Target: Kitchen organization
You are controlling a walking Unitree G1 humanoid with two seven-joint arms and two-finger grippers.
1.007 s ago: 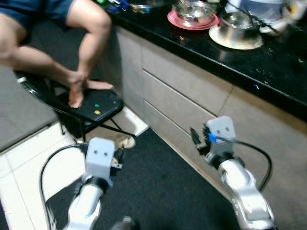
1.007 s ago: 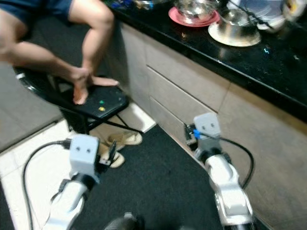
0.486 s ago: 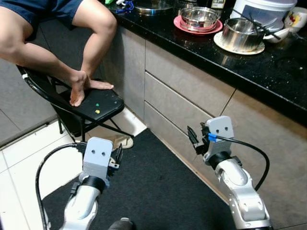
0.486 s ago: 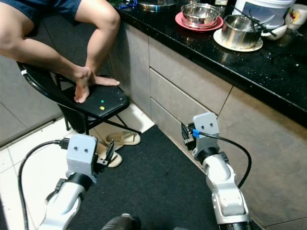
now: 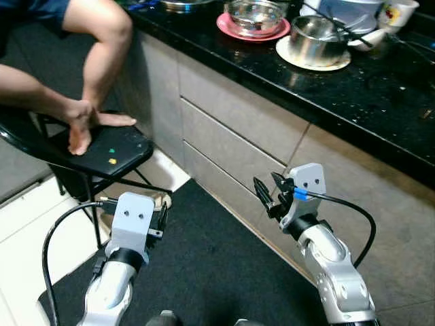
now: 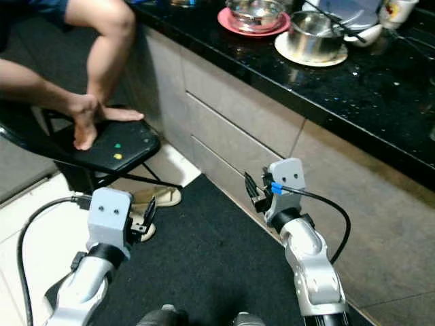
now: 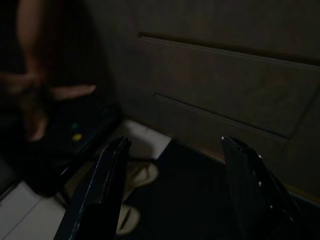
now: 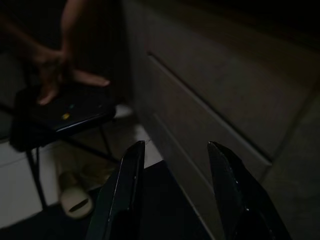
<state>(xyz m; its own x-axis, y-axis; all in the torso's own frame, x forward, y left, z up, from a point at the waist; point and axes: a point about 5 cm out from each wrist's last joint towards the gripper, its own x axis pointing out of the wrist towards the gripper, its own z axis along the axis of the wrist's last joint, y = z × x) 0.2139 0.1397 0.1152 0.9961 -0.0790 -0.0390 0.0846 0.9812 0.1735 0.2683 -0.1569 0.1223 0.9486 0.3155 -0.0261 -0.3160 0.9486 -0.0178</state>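
Left gripper (image 7: 172,185): fingers apart, empty, over the dark mat (image 5: 217,265)
Right gripper (image 8: 175,190): fingers apart, empty; cabinet drawers (image 5: 231,146) at 12 o'clock
Counter (image 5: 353,81): steel pot (image 5: 311,41), bowl (image 5: 253,15)

From the head, the kitchen reads evenly lit and sharp, with no blur on either arm. The polished black table (image 5: 380,88) throws back small white sparkles, and the steel pot (image 5: 312,39) and steel bowl (image 5: 255,13) on it carry bright highlights, so the light falls from above. Under its overhang the grey drawer fronts (image 5: 231,129) sit in soft shade, and the dark mat (image 5: 211,265) swallows detail. The white floor tiles (image 5: 20,238) look pale and slightly washed. Both wrist cameras are very dim and grainy: the black fingers (image 7: 105,190) of the left hand and those (image 8: 125,190) of the right show only faint edge sheen, everything beyond murky.
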